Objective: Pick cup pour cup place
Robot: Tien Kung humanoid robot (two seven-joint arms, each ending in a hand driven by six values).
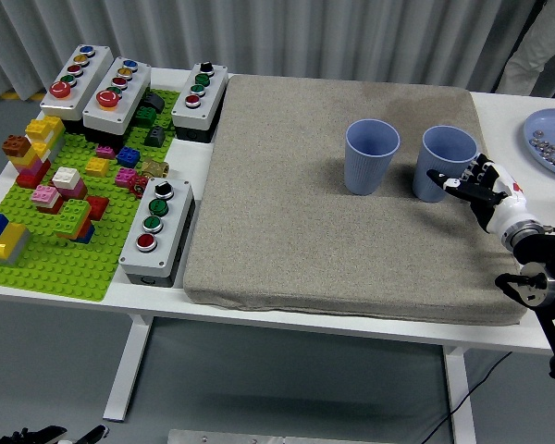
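Right hand at the right cup, fingers spread around its right side, thumb tip against the lower wall; a closed grip is not visible. Desk carries a grey mat. Both blue cups stand upright on the mat's far right part, left cup just beside the right cup, apart. Green brick baseplate and button boxes lie left of the mat; a plate lies right of it.
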